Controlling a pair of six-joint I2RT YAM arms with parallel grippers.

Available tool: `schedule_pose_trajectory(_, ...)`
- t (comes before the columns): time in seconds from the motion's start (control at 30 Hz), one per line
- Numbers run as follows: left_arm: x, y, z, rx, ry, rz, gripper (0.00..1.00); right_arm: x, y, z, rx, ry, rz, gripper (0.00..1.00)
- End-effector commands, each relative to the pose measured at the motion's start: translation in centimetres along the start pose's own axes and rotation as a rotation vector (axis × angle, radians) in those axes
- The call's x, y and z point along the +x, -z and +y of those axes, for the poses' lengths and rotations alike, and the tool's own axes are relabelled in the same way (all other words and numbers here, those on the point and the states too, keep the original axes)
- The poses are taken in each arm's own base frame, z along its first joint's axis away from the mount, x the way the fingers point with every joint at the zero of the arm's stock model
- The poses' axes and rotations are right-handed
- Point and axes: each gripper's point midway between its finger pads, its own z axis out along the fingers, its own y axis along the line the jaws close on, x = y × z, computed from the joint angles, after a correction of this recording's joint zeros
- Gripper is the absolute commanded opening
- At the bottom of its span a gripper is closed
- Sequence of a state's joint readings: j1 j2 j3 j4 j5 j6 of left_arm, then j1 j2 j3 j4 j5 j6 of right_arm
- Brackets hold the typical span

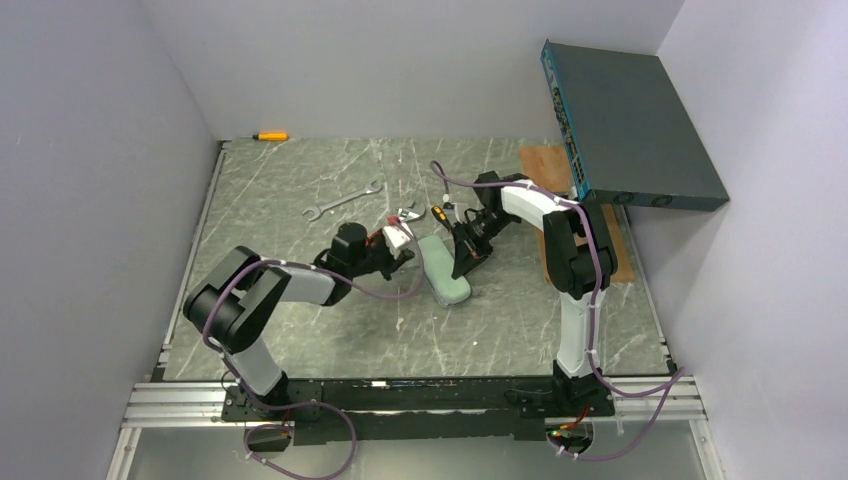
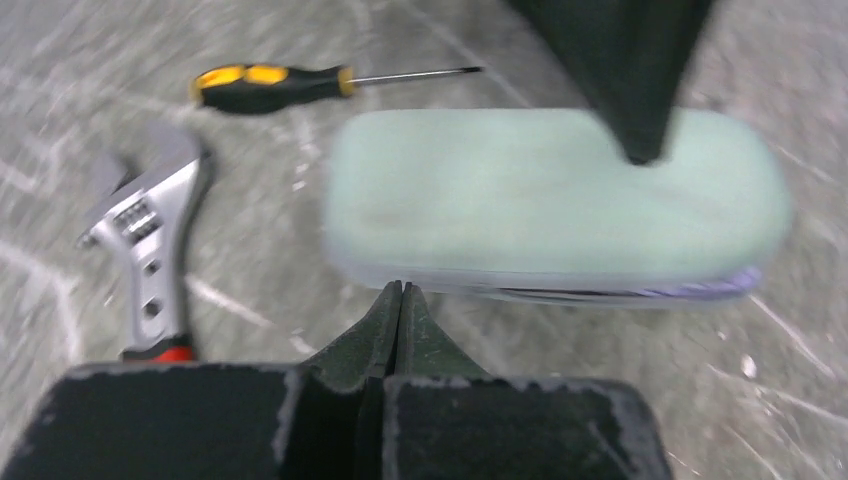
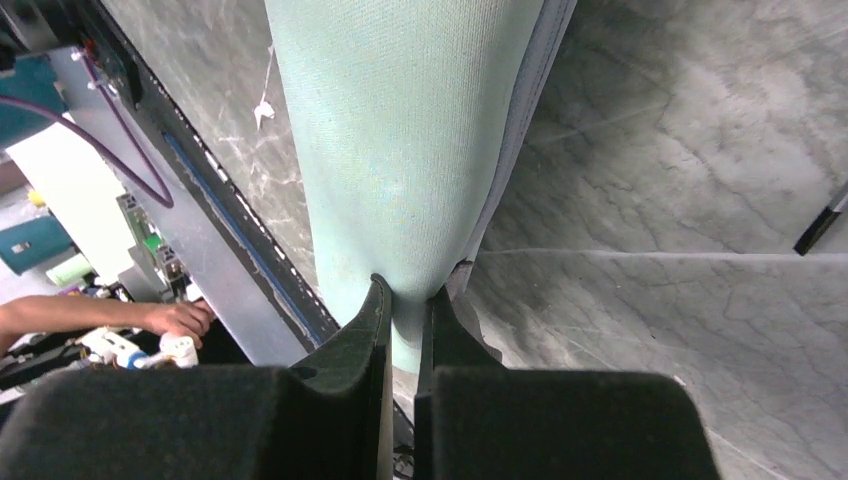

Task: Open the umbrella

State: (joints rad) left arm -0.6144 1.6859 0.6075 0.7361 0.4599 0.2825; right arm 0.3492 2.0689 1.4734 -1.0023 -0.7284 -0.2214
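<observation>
The pale mint-green oval case (image 1: 443,268) lies on the marble table. A thin strip of the umbrella's lavender fabric (image 2: 710,291) with a black line shows under the case's near edge; it also shows along the case's edge in the right wrist view (image 3: 532,90). The rest of the umbrella is hidden. My right gripper (image 3: 405,292) is shut on the end of the case (image 3: 400,150). My left gripper (image 2: 401,290) is shut and empty, its tips just at the case's long side (image 2: 550,190). One right finger (image 2: 630,80) shows above the case.
A black-and-yellow screwdriver (image 2: 270,85) and an adjustable wrench (image 2: 150,230) lie behind the case. A spanner (image 1: 342,200) and an orange-handled tool (image 1: 270,136) lie farther back. A blue-grey box (image 1: 630,125) and a wooden board (image 1: 545,165) sit at back right.
</observation>
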Motion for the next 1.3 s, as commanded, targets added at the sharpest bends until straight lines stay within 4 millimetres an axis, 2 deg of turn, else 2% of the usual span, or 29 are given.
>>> schedule_pose_trajectory(0.0, -1.5, 0.2, 4.5, -0.150, 0.299, -0.062, 0.00, 3.4, -1.1, -3.8, 0.125, 0.085, 0.138, 0.00)
schedule_pose_trajectory(0.17, -0.9, 0.0, 7.2, -0.201, 0.434, -0.068, 0.00, 3.5, -0.9, -3.9, 0.110, 0.179, 0.156, 0.00)
schedule_pose_trajectory(0.3, -1.0, 0.1, 7.4, -0.166, 0.482, -0.073, 0.00, 1.9, -0.3, -4.4, 0.149, 0.249, 0.142, 0.00)
schedule_pose_trajectory(0.37, -2.0, 0.9, 6.2, -0.103, 0.432, -0.104, 0.00, 1.5, -0.3, -4.5, 0.136, 0.223, 0.153, 0.00)
schedule_pose_trajectory(0.53, -1.3, 2.5, 0.9, 0.046, 0.319, -0.052, 0.38, 2.1, -0.5, -4.5, 0.113, 0.210, 0.165, 0.00)
schedule_pose_trajectory(0.67, -0.1, 2.8, -3.2, 0.128, 0.229, -0.005, 0.49, 2.0, -0.2, -4.4, 0.110, 0.247, 0.162, 0.00)
schedule_pose_trajectory(0.73, 0.5, 2.7, -4.8, 0.163, 0.218, 0.007, 0.50, 1.9, -0.1, -4.2, 0.105, 0.275, 0.163, 0.00)
schedule_pose_trajectory(0.8, 1.0, 2.4, -5.4, 0.175, 0.231, 0.012, 0.50, 1.8, 0.0, -4.2, 0.105, 0.306, 0.162, 0.00)
schedule_pose_trajectory(0.93, 2.2, 1.5, -5.0, 0.159, 0.331, 0.021, 0.49, 2.0, 0.1, -4.0, 0.094, 0.368, 0.168, 0.00)
schedule_pose_trajectory(1.0, 2.1, 1.4, -5.1, 0.179, 0.369, 0.001, 0.50, 2.2, 0.1, -3.9, 0.095, 0.409, 0.174, 0.00)
schedule_pose_trajectory(1.27, 1.3, 1.0, -6.2, 0.309, 0.325, -0.064, 0.53, 2.3, -0.2, -3.8, 0.093, 0.466, 0.189, 0.00)
